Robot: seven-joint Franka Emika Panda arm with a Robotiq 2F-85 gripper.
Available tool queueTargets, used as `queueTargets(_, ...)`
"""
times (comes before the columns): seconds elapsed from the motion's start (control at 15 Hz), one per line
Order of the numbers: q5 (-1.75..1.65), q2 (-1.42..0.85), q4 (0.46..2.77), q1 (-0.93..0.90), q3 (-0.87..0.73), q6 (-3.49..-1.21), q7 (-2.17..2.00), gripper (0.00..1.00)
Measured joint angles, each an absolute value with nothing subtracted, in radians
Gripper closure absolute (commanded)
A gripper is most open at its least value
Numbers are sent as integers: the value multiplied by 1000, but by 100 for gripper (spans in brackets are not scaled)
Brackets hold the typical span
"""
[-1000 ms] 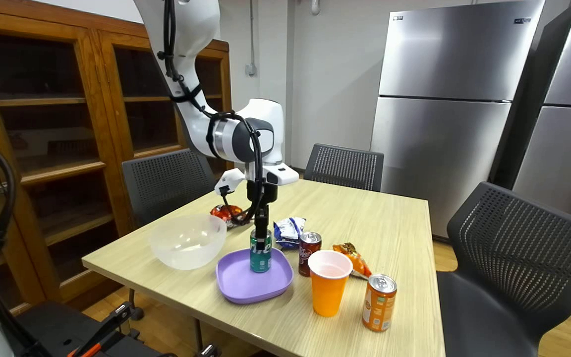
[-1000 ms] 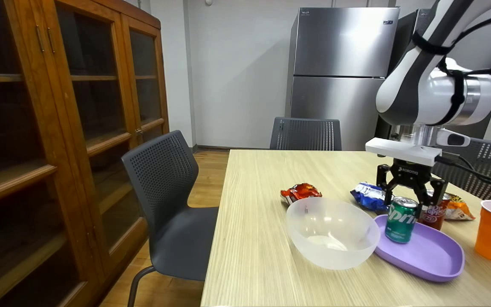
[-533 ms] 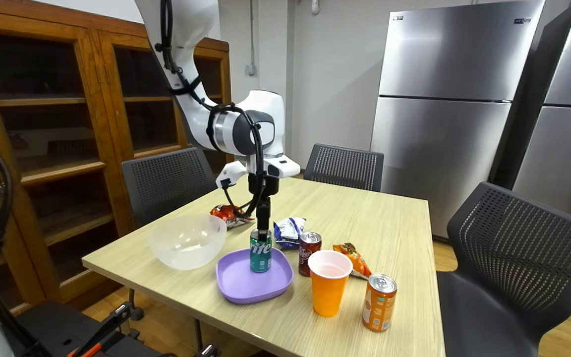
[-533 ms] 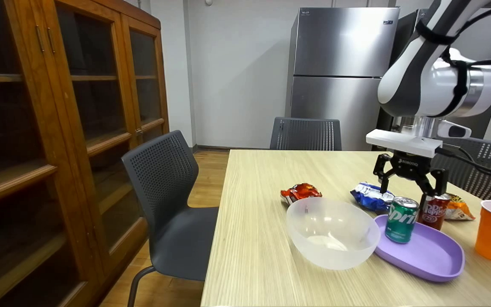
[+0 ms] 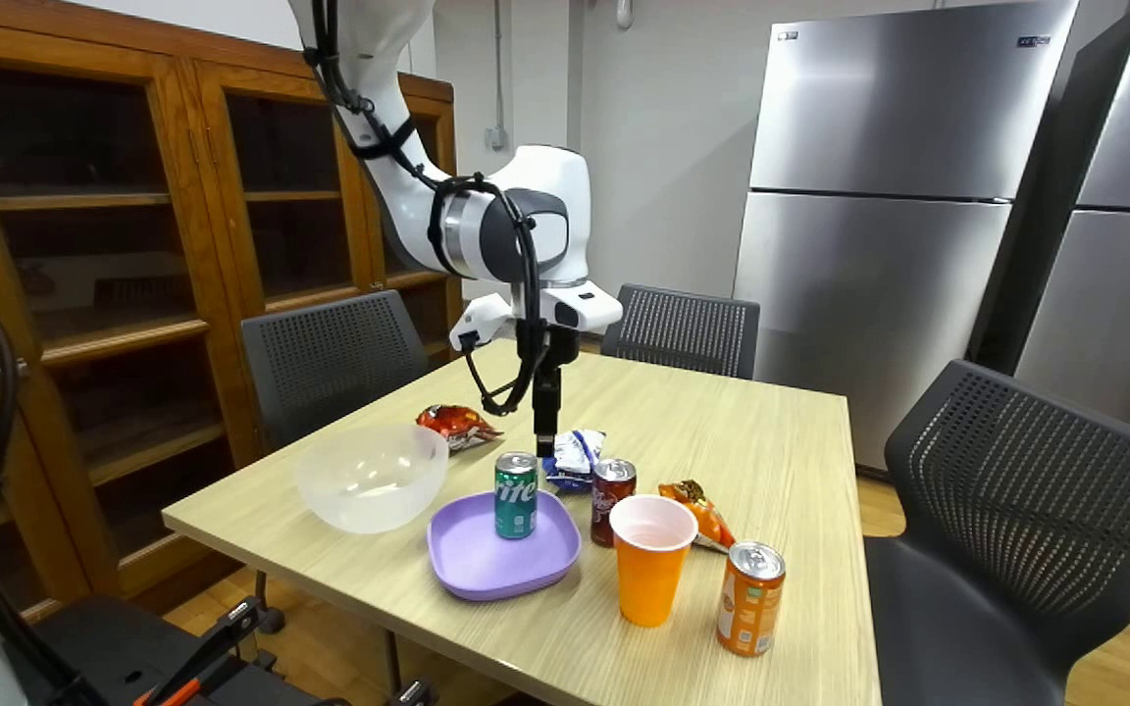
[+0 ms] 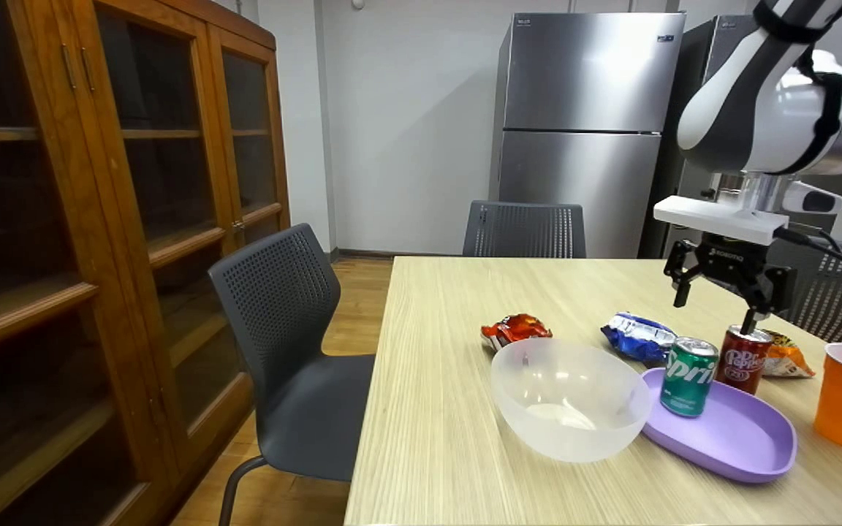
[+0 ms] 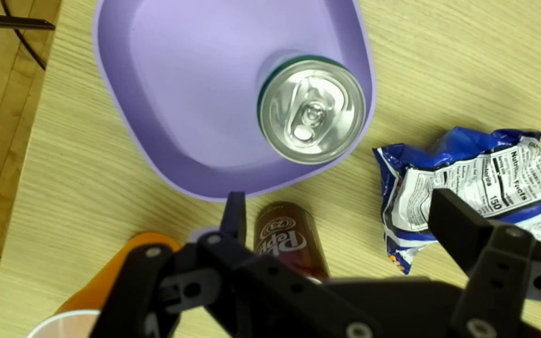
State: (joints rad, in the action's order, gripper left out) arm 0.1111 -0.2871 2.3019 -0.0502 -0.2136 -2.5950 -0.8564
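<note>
Now Sprite can upright, unheld, in purple tray; gripper, jaws spread, has lifted clear of it, so letting-go looks complete. Wrist view, from that can: Dr Pepper can at six o'clock, blue snack bag at four.

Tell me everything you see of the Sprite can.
The Sprite can is a green, metallic-looking cylinder with pale lettering and a silver top carrying a pull tab. It stands upright on the purple plate, off-centre; whether it touches the plate's side is unclear. The open end effector is apart from it.
</note>
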Motion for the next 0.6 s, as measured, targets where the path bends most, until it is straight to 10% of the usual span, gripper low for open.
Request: queueTargets(0.6, 155, -298, 2293, 30, -226, -2596, -890, 0)
